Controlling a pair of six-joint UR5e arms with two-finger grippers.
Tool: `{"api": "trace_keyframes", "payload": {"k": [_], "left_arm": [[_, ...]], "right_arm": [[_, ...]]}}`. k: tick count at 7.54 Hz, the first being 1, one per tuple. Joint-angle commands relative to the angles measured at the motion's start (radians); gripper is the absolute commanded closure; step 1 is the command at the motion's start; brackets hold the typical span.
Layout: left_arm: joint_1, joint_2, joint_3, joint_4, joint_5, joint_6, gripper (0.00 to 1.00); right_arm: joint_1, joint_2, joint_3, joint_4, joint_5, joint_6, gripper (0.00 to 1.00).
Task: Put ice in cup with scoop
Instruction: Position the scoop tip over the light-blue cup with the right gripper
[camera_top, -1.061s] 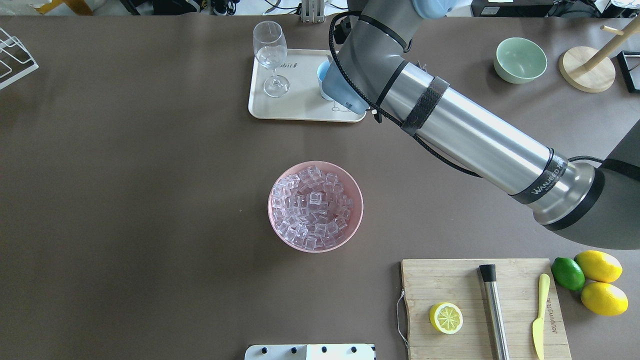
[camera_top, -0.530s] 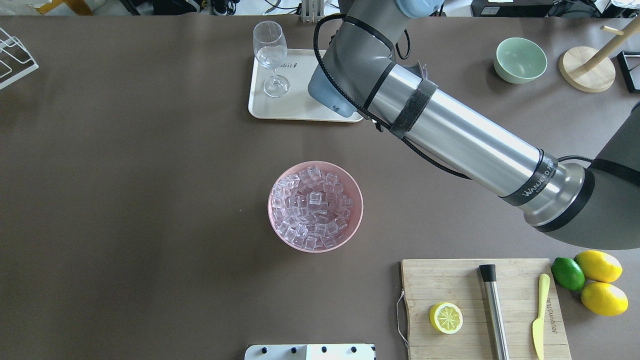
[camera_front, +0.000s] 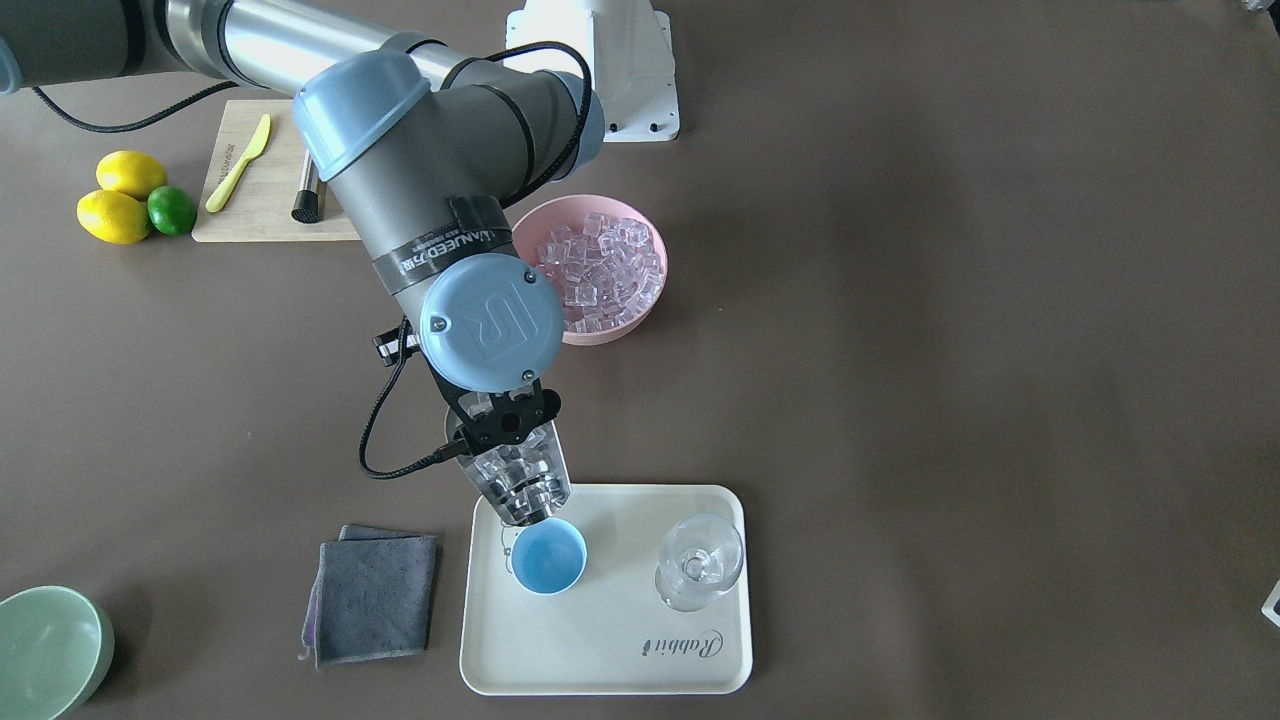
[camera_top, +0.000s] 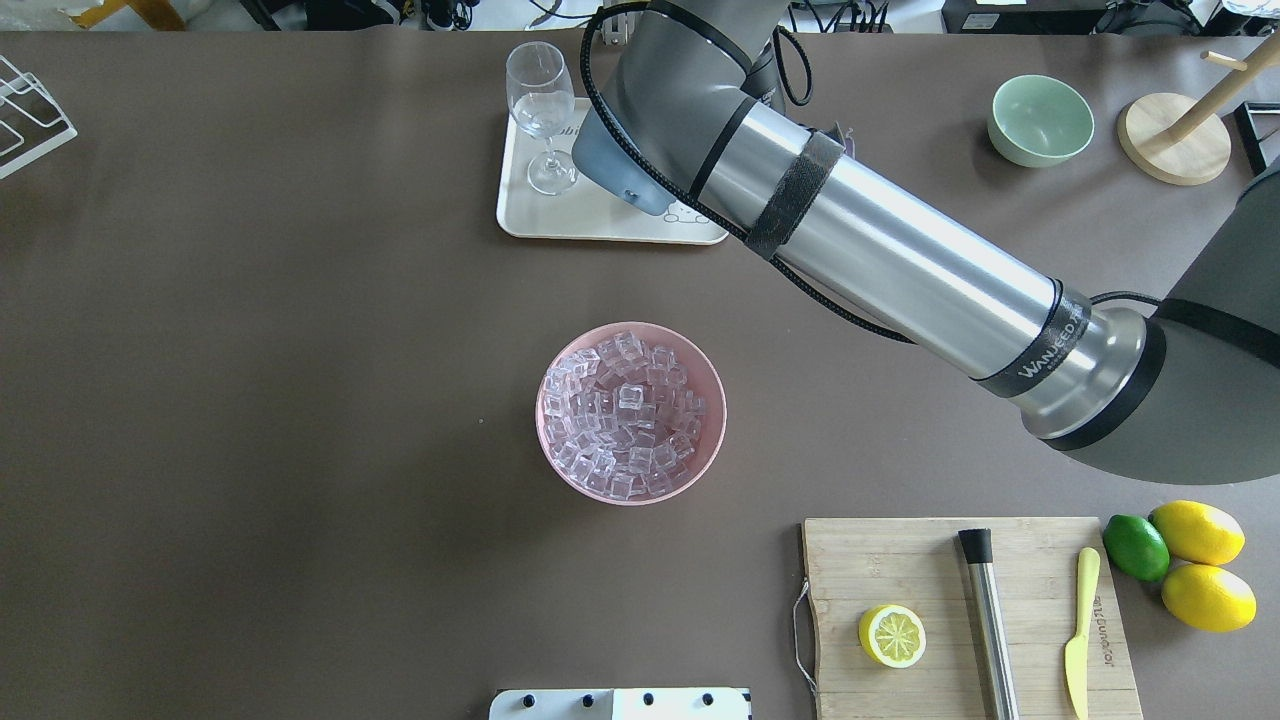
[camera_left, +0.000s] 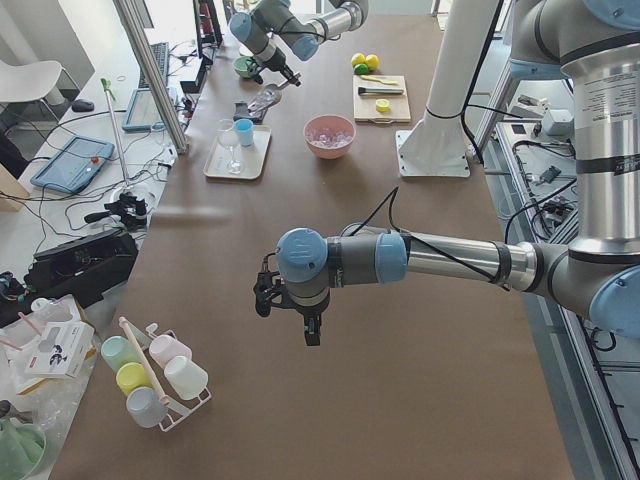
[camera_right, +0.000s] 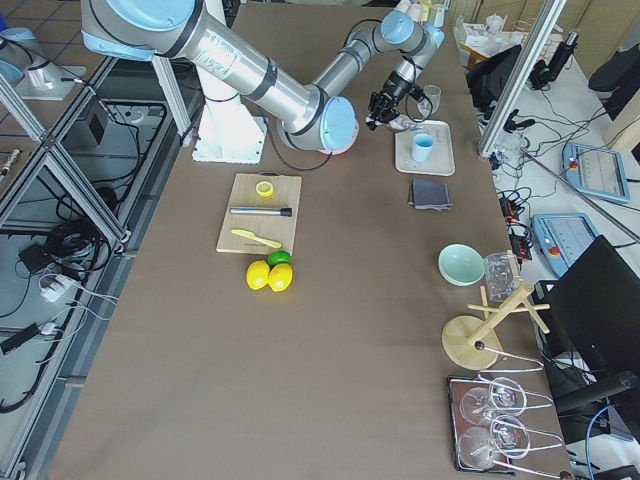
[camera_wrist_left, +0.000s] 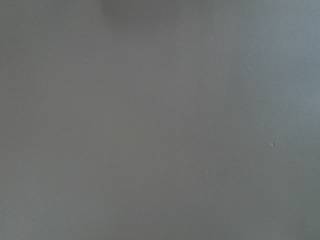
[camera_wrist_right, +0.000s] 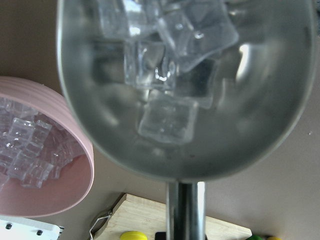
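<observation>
On the tray (camera_front: 620, 650) of the brown table (camera_front: 900, 300), we are poising the scoop (camera_front: 517, 482), clamped in the right gripper (camera_front: 505, 420) and full of ice (camera_wrist_right: 167, 117), at the rim of the cup (camera_front: 548, 562), judging that a steeper tip must follow; the left gripper (camera_left: 312, 335) jaws we cannot tell.

The right arm (camera_top: 900, 260) was a silver tube with grey joints, pale-blue caps (camera_front: 490, 322), a black cable (camera_front: 366, 440) and black straps (camera_top: 795, 195).

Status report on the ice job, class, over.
Right tool holds scoop, ice aboard, tipped at cup rim. Left tool far off, state unclear. Glass beside cup, not blocking.
</observation>
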Motion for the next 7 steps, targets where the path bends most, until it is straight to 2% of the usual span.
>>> {"api": "trace_keyframes", "payload": {"k": [1,6,7], "left_arm": [[-0.005,-0.002,-0.004,0.018,0.001,-0.001,0.02],[-0.012,-0.002,-0.007,0.015,-0.002,0.009,0.02],[-0.017,-0.002,-0.007,0.015,0.0,0.009,0.02]], "right_arm": [[0.0,0.019,-0.017,-0.018,-0.028,-0.06,1.0],[0.054,0.008,-0.022,0.011,0.005,-0.075,1.0],[0.044,-0.019,-0.089,0.119,0.007,-0.065,1.0]]}}
